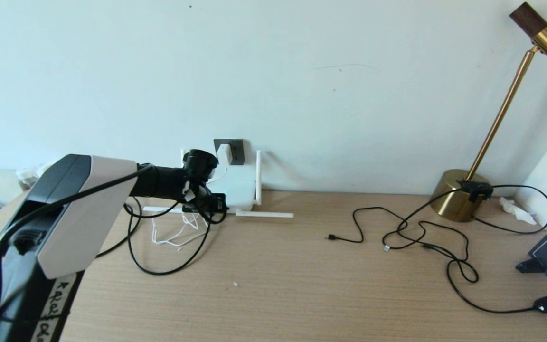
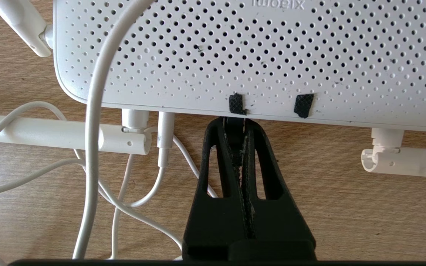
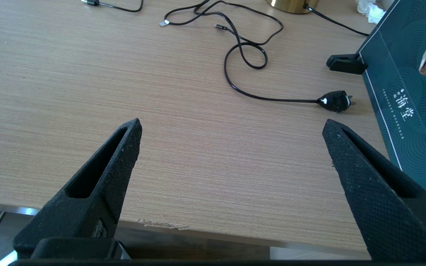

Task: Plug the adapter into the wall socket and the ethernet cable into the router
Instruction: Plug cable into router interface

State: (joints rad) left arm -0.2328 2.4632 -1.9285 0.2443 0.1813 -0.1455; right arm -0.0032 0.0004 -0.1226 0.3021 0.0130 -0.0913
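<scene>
Left tool (image 2: pixel 239 123) pinched shut at router (image 2: pixel 257 55) edge; "Xiaomi" logo reads upside down on router.
Adapter (image 1: pixel 224 154) sits in socket (image 1: pixel 235 148) above router; right tool (image 3: pixel 231 129) wide over desk (image 3: pixel 124 74).

wall (image 1: pixel 302 71): pale, rising just behind the desk
desk (image 1: pixel 302 285): light wood grain
lamp (image 1: pixel 461 194): brass, standing on the desk's far right
</scene>
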